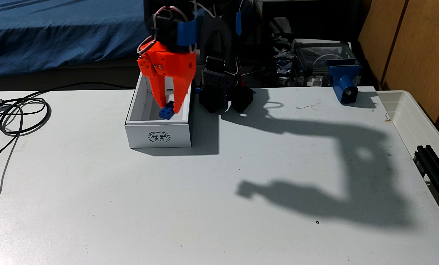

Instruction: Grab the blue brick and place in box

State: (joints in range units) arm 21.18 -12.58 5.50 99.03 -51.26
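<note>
Above white box [159, 132], orange gripper [169, 107] points down, fingertips clamped on blue brick [167, 112], tilted.

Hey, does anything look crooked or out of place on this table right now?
Only the blue brick: it hangs tilted between the gripper's orange fingers, above the open box, one corner dipping lower. Nothing looks spilled or damaged.

Blue brick [167, 112]: small, studded, tilted, held above the open top of the box [159, 135]. Box: white, lidless, dark wreath emblem on near wall, upright on surface.
</note>
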